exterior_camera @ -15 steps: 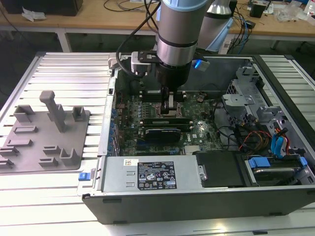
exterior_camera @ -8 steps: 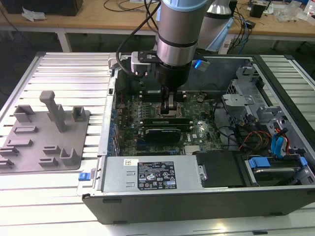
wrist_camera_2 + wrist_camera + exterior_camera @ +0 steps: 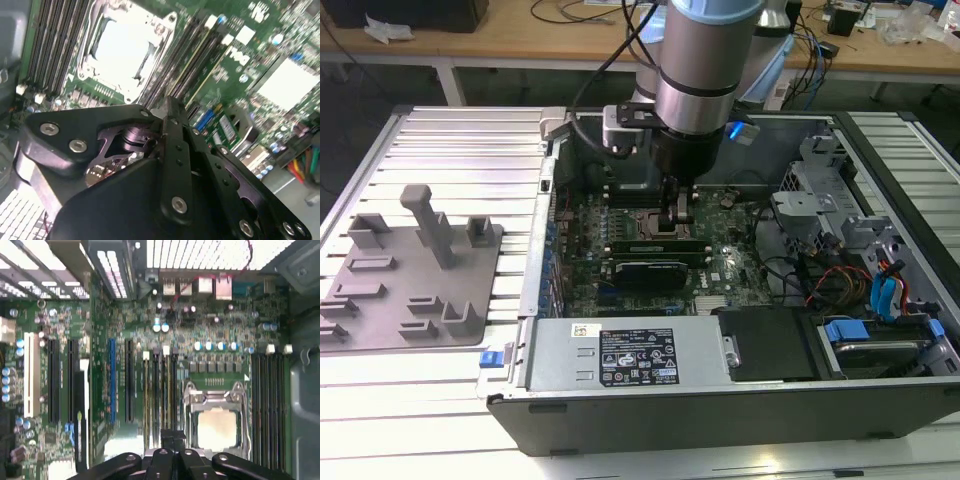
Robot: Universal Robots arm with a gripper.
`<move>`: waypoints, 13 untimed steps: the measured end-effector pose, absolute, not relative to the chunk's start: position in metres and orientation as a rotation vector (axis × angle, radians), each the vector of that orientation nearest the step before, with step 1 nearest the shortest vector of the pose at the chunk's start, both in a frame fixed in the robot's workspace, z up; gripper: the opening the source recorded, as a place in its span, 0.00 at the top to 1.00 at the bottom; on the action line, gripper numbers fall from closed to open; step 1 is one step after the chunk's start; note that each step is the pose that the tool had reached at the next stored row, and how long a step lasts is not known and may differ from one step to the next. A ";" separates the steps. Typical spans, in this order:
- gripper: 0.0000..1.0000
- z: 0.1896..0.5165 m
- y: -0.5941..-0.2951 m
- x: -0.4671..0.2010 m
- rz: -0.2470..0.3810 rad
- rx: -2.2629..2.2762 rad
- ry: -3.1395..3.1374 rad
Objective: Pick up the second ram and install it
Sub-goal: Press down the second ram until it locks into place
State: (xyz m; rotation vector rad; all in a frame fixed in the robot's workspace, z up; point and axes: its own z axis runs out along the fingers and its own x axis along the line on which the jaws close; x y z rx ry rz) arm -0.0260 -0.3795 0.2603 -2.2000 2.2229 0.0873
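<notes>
Second ram (image 3: 655,243): light, stiff, fragile stick, best held by long edges (chips spared); gripper (image 3: 678,222) directly above, claw shut.

Drive cage (image 3: 820,200) beside mobo (image 3: 720,270).

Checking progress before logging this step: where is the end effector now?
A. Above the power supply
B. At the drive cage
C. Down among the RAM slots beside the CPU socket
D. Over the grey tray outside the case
C: in the exterior view the end effector is down inside the case, on the motherboard, at the slots next to the CPU socket.
</notes>
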 end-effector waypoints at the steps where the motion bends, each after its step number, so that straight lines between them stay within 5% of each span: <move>1: 0.92 0.260 -0.380 -0.019 0.087 -2.200 2.223; 13: 0.92 0.244 -0.378 0.024 0.087 -2.200 2.223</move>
